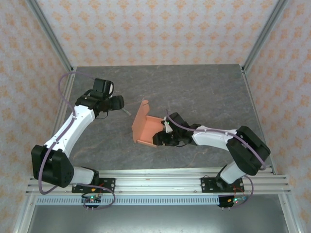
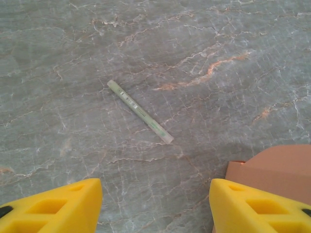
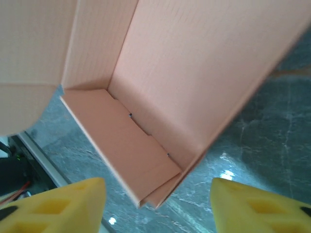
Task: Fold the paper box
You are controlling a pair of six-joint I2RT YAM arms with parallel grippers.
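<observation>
The box (image 1: 146, 127) is seen as thin salmon-orange card, partly folded into an open tray; a flat floor is bounded by upright walls, and one tall flap is raised along its left side in the top view. Its inside is shown in the right wrist view; the wide floor is seen on the right, a short wall is set at the back, and an inner flap with a notched edge is set at the front wall; a doubled edge is seen at the nearest corner.

The box's right side is covered by the right jaws in the top view, so contact there cannot be judged; in the right wrist view the upper walls are cut off by the frame, and a pale blurred flap is seen at the upper left. In the left wrist view one corner of the box (image 2: 279, 167) is shown, cut off by the frame edge and by a yellow finger (image 2: 257, 206).

The box is placed near the middle of the desk (image 1: 209, 92), between the two arms. The right jaws are held open at its right side; its nearest corner is found in the gap between them, and neither side is seen pressed on the card. The left jaws are held open and empty, left of the box and apart from it; a thin pale stick (image 2: 140, 111) is laid on the desk before them.
</observation>
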